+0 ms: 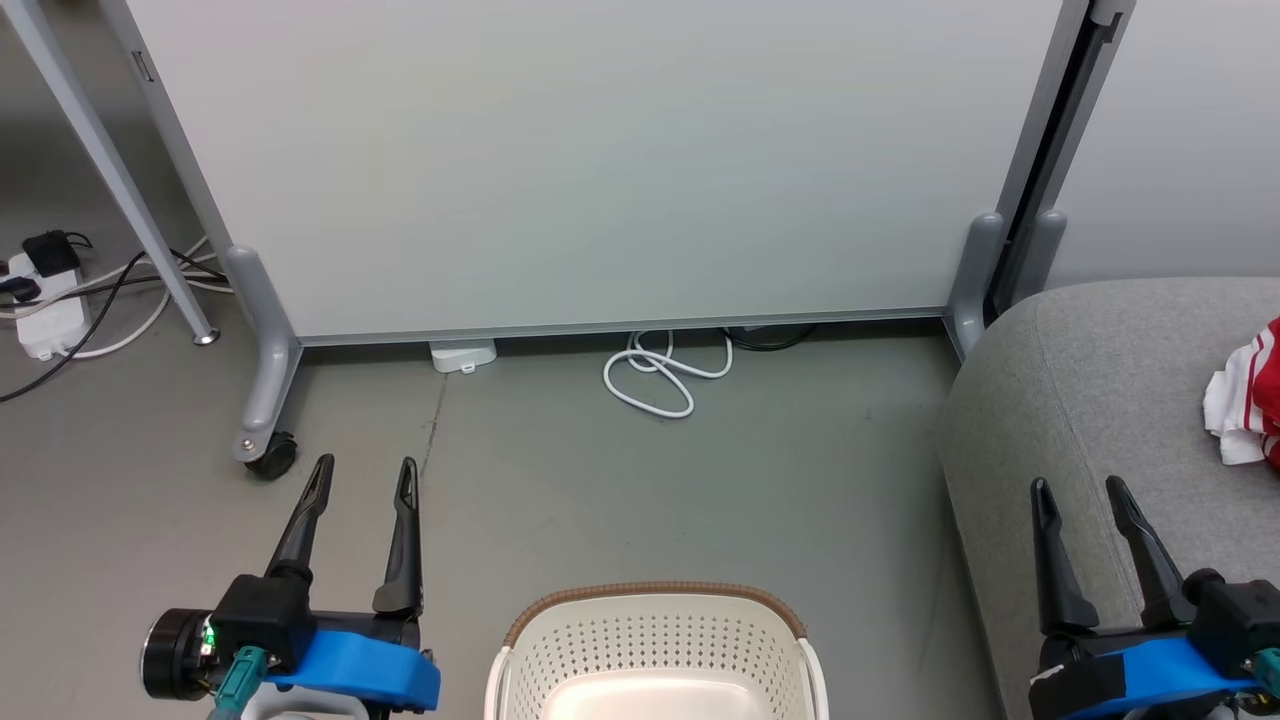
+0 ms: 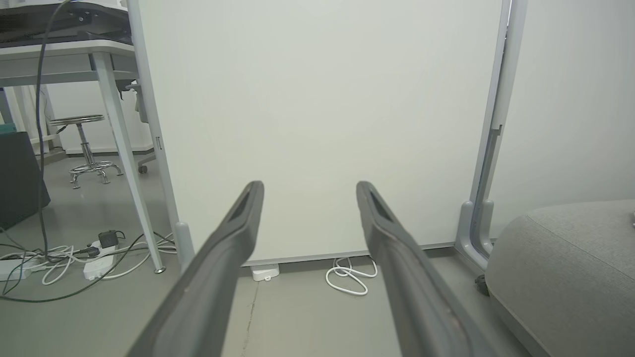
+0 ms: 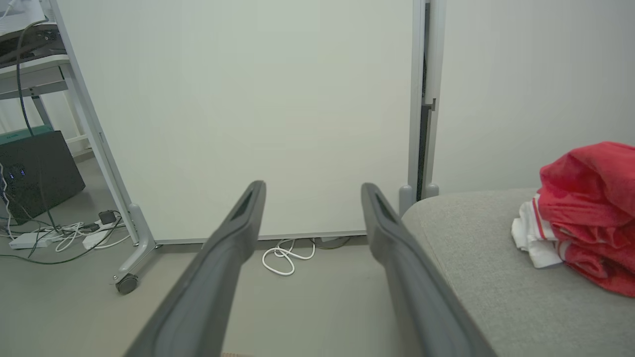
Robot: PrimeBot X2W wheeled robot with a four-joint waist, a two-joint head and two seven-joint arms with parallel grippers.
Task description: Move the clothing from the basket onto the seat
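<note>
Clothing point(image 1: 1248, 400) is in neither set of fingers: it sits in a red-and-white heap on the seat point(image 1: 1080, 370), at the right edge of the head view. Left gripper point(image 1: 366, 465): both fingers spread wide and released, nothing between them, held over bare floor point(image 1: 600, 480) to the left of the basket point(image 1: 650, 592). Right gripper point(image 1: 1078, 485): fingers likewise spread, released and empty, poised over the front corner of the seat, apart from the heap. The basket stands on the floor between the two arms, near the seat's rounded edge. The part of its interior that shows, a perforated far wall and a strip of bottom, holds no fabric; the near portion is cut off by the lower edge of the head view. Beyond, a wheeled partition panel point(image 1: 600, 170) and a coiled white cable point(image 1: 655, 380) lie well clear of the work. Assessment: the transfer appears complete or close to it. Recommended conduct: view the basket's whole interior before calling it finished. Should a garment be found, lower open fingers straight in, pinch a thick fold rather than a loose edge, lift clear of the brown rim so nothing snags, and release well back on the seat beside the heap.
</note>
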